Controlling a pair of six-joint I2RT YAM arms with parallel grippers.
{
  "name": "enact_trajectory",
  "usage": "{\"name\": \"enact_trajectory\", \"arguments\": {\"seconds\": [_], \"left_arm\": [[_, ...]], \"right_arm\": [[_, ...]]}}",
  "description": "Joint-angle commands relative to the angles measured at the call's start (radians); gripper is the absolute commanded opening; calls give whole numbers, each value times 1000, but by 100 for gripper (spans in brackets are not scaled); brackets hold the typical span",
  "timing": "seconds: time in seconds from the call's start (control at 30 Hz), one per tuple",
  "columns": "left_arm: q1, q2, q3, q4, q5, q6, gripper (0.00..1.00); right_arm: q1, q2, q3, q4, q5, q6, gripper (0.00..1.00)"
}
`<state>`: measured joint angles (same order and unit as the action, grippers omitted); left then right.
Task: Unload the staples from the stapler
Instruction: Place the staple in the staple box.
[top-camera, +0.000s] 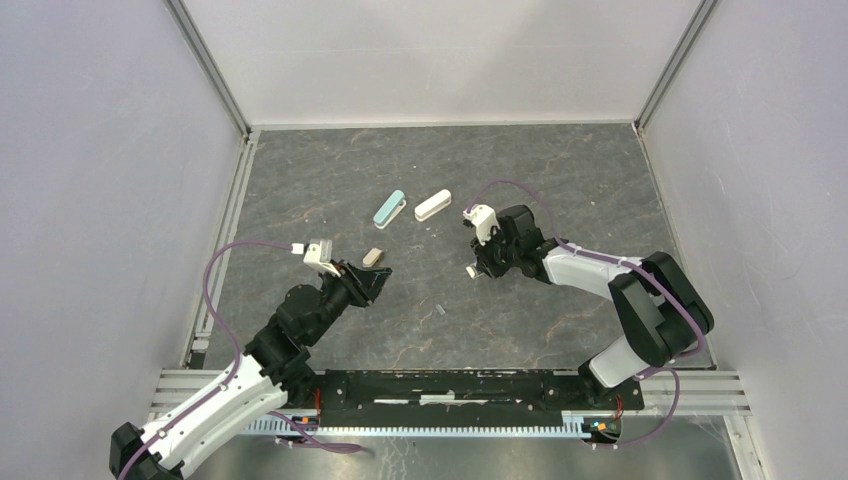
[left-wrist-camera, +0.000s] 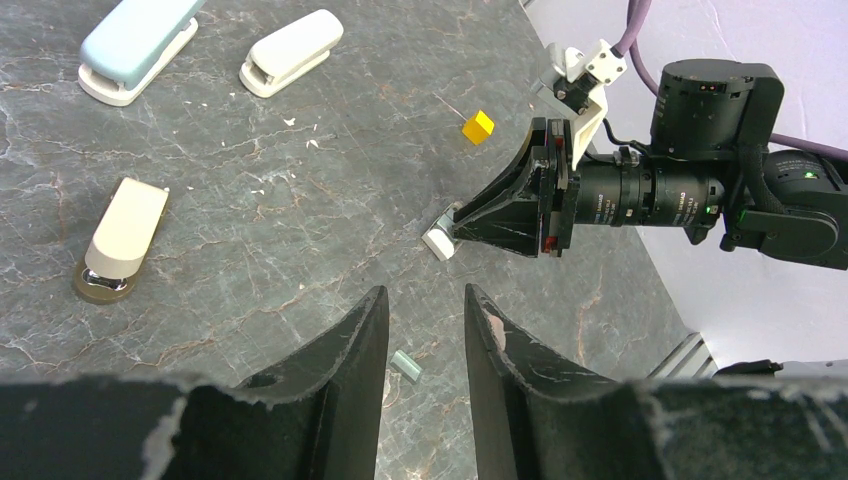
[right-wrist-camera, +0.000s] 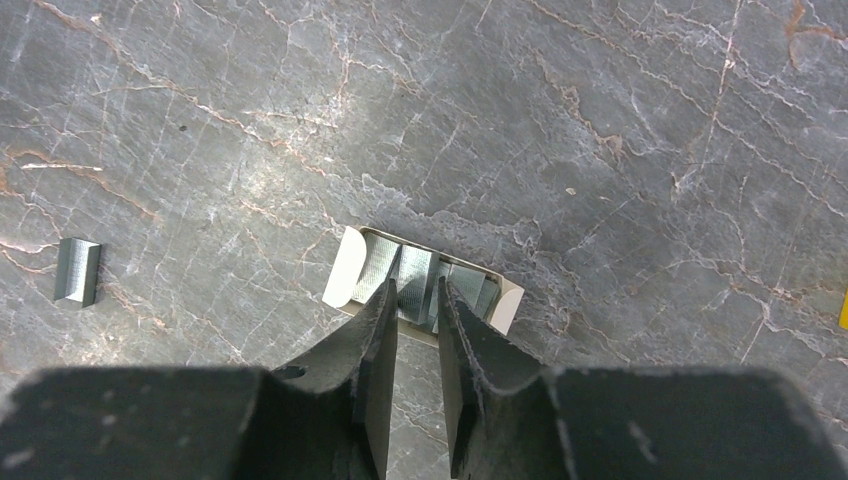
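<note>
left gripper (left-wrist-camera: 424, 292), black and scuffed along the finger edges, fills the bottom of its own wrist view. its two fingers stand parted with a plain gap, nothing between them, held above the surface.

seen through that gap, the staples (left-wrist-camera: 405, 366) lie flat on the dark grey marbled table top (left-wrist-camera: 250, 200). they form one very short, thin, silvery-grey metal strip with a pale sheen on the upper face. the overhead view places the strip (top-camera: 440, 311) between the two grippers, nearer the arm bases and touching neither. in the right wrist view it sits at the left edge (right-wrist-camera: 78, 270), well apart from the box.

right gripper (right-wrist-camera: 416, 288) points down at a small pale open box (right-wrist-camera: 345, 270) packed with silvery sticks of staples. its fingertips stand close together with a narrow slit between them, at or just inside the box. whether they pinch anything there cannot be told, since the tips hide the contact.

further out lie a teal oblong stapler with a white base (left-wrist-camera: 135, 45) and a white oblong stapler (left-wrist-camera: 292, 52) near it. a beige stapler with a brown base (left-wrist-camera: 122, 240) lies nearer the left gripper. a small yellow cube (left-wrist-camera: 478, 126) sits beyond the right gripper.
</note>
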<state>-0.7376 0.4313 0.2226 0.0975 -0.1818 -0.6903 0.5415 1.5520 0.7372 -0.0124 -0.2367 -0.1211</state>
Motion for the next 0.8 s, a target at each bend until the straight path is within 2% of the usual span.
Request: {"name": "enact_trajectory", "arguments": {"seconds": [0.0,0.43,0.77], "left_arm": [[-4,3,20,7,-15,-33,41],[-4,-8,17,2,-16,-33,41],[-4,-8,20,-1,-15,-31,41]], "right_arm": [[4,-23,4,22,32,-13,25],[4,-64,-7,31,37,-6,22],[2,-38,-4,23,31,-5,21]]}}
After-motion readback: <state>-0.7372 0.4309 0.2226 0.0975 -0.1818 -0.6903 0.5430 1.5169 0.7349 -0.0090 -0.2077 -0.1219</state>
